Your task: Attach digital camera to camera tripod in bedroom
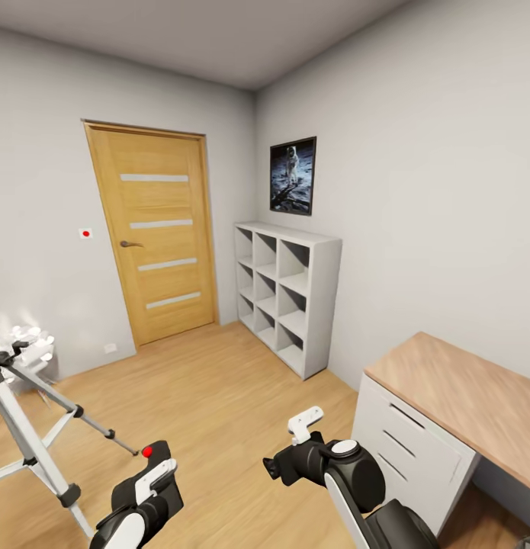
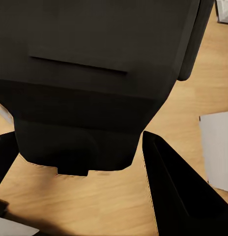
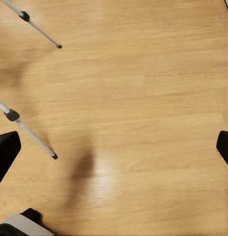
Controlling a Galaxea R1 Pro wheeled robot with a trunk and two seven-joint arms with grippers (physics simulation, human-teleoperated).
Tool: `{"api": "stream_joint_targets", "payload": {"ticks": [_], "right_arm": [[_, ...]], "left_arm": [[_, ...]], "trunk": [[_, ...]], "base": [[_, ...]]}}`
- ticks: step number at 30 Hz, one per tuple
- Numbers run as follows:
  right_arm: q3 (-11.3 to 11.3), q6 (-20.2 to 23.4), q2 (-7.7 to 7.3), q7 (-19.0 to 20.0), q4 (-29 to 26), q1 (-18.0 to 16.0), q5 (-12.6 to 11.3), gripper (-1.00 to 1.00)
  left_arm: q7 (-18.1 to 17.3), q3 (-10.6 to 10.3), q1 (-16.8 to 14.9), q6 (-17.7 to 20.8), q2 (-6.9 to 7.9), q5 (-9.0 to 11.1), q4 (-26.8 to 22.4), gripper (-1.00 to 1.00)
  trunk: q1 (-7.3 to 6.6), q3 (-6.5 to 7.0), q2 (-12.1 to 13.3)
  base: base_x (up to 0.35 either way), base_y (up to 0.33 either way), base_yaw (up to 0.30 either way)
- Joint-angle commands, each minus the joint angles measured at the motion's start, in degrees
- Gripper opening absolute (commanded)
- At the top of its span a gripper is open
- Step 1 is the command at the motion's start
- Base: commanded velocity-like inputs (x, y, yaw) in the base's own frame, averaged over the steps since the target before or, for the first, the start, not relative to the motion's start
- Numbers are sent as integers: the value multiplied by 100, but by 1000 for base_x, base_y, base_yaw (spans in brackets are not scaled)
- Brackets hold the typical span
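The digital camera, a black box with a round red button on top, sits low in the head view with my left gripper shut on it. In the left wrist view its dark body lies between the black fingers. The camera tripod stands at the left edge on the wood floor, silver legs spread, a short way left of the camera. Two of its legs show in the right wrist view. My right gripper hovers over bare floor, open, with nothing between its fingers.
A wooden door is shut in the far wall. White cube shelves stand against the right wall under a framed astronaut picture. A wood-topped white desk with drawers is close on the right. Open plank floor lies ahead.
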Motion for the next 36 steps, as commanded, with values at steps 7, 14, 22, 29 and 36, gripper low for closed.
{"api": "stream_joint_targets", "payload": {"ticks": [7, 14, 22, 29, 36], "right_arm": [[-2, 24, -13, 2, -3, -5, -21, 100], [-2, 24, -16, 2, -3, -6, -19, 100], [-2, 30, -17, 2, -3, -5, -19, 100], [-2, 30, -17, 2, -3, -6, -19, 100], [-2, 28, -17, 2, -3, -5, -17, 100]], "left_arm": [[48, -17, -5, 7, 12, 20, -3, -100], [48, -8, -5, 2, 15, 17, 0, -100], [42, 12, -5, -5, 28, 28, 1, -100], [33, 18, -5, -19, 43, 41, 2, -100], [31, 26, -5, -34, 55, 56, 2, -100]], "trunk": [[5, -2, -4], [5, -2, -4], [5, -2, -4], [5, -2, -4], [5, -2, -4]], "base": [[271, -196, 3], [264, -224, 1], [266, -223, 131], [294, -177, 227], [317, -60, 241]]}}
